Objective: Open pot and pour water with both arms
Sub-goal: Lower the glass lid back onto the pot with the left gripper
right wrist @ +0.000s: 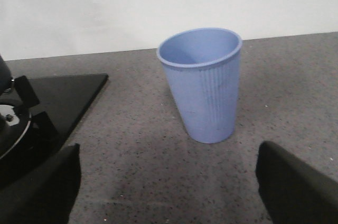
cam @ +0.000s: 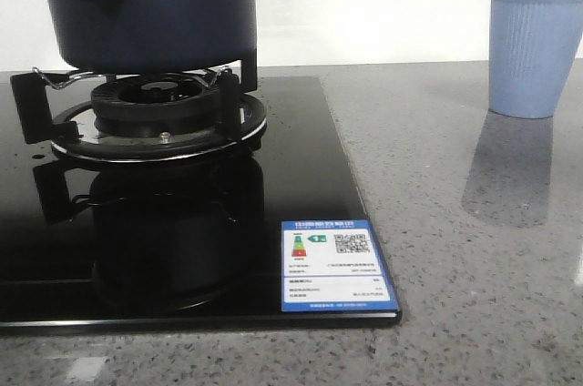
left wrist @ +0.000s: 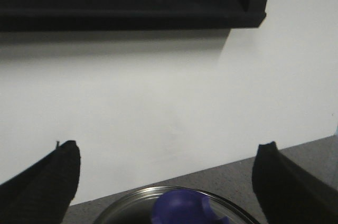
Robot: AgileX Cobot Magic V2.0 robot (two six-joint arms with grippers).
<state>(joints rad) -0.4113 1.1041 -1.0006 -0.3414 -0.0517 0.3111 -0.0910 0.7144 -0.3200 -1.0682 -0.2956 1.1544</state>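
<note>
Upper left of the front view: the pot [cam: 155,4] sits on the burner [cam: 159,113] of the black hob [cam: 301,177]. Far right, on the grey counter [cam: 437,222], stands the cup [cam: 536,54]. Left gripper [left wrist: 166,182] spread wide above the pot's lid knob [left wrist: 182,208]. Right gripper [right wrist: 169,182] spread wide, empty, facing the cup.
</note>
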